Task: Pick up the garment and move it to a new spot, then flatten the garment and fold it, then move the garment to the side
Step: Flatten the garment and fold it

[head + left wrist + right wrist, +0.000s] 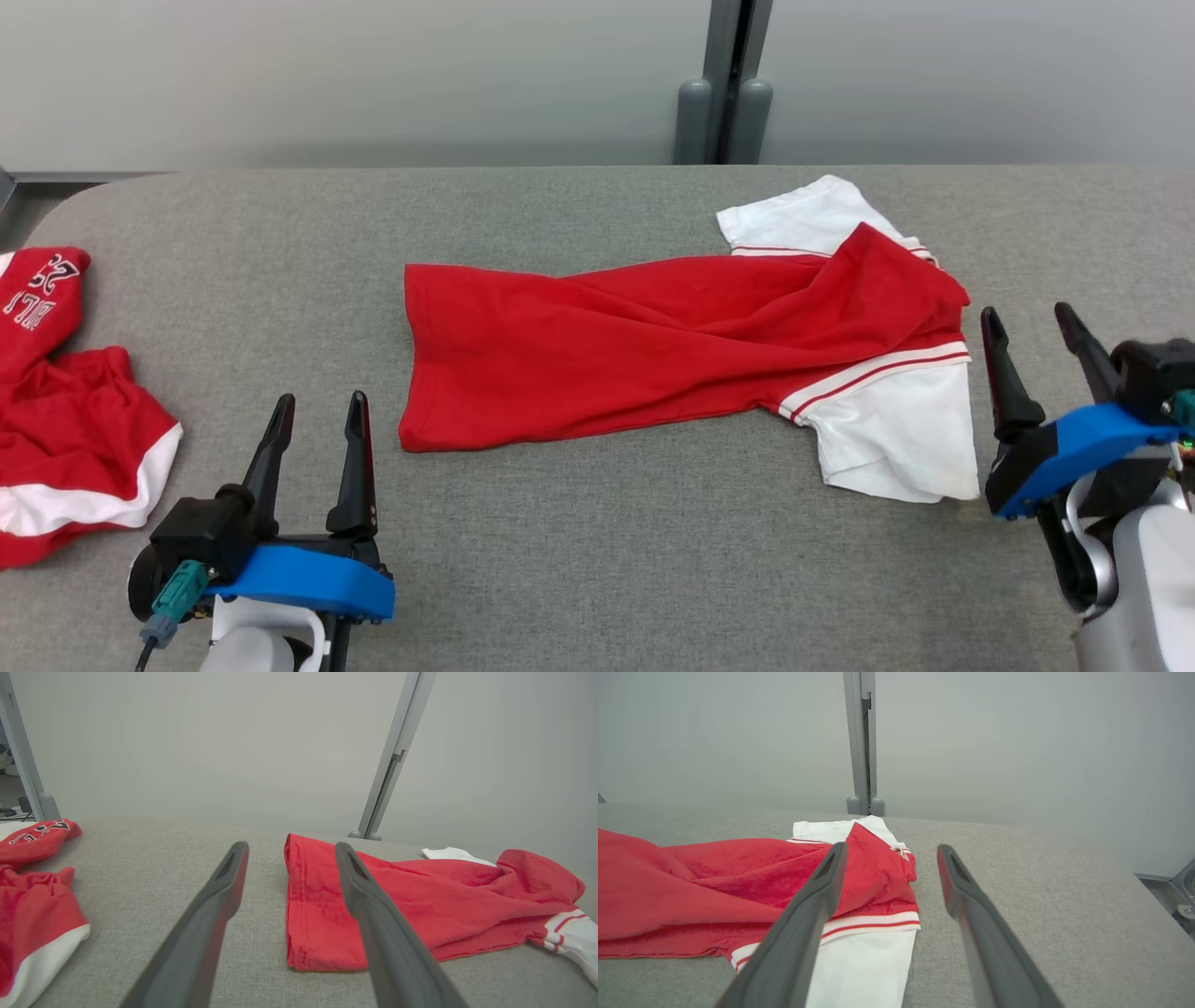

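Observation:
A red garment (653, 350) with white sleeves lies rumpled across the middle of the grey table (579, 560), hem to the left, sleeves to the right. The left wrist view shows its hem (317, 914); the right wrist view shows its sleeve end (873, 933). My left gripper (320, 403) stands open near the table's front left, just short of the hem, holding nothing. To the right of the near white sleeve my right gripper (1027, 315) is open and empty, clear of the cloth.
A second red and white garment (65, 411) with lettering lies bunched at the table's far left edge. A grey post (724, 93) rises behind the table against a pale wall. Bare tabletop lies in front of the garment.

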Available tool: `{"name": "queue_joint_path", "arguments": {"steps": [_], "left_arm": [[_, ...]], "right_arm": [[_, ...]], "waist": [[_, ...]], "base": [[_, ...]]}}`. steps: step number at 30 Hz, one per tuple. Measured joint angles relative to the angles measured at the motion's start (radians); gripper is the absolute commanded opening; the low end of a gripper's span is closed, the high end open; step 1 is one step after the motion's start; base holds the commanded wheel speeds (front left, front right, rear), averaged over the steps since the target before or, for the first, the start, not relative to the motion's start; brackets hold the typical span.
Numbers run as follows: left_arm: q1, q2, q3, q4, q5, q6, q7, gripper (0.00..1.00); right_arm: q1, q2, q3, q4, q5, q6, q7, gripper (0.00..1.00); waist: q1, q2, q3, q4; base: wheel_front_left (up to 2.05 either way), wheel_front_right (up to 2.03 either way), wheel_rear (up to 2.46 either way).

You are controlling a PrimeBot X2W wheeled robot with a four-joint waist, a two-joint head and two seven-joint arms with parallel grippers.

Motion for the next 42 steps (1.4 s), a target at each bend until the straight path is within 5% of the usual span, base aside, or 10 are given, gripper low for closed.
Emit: {"name": "queue_joint_path", "arguments": {"steps": [10,30,42], "left_arm": [[0.052,0.011,0.035,0.011,0.027,0.000,0.000,1.00],[0.083,0.004,0.030,0.044,0.034,0.000,0.000,1.00],[-0.054,0.001,-0.033,0.288,-0.015,-0.003,0.069,1.00]], "right_arm": [[0.217,0.071,0.037,-0.205,0.043,0.000,-0.105,1.00],[0.313,0.111,0.004,-0.247,0.048,0.000,-0.053,1.00],[0.287,0.114,0.013,-0.226,0.048,0.000,-0.003,1.00]], "waist": [[-0.0002,0.0000,-0.058,-0.051],[-0.0001,0.0000,-0.092,-0.055],[0.0000,0.0000,-0.049,-0.063]], "base": [[0.00,0.00,0.00],[0.00,0.00,0.00],[0.00,0.00,0.00]]}}
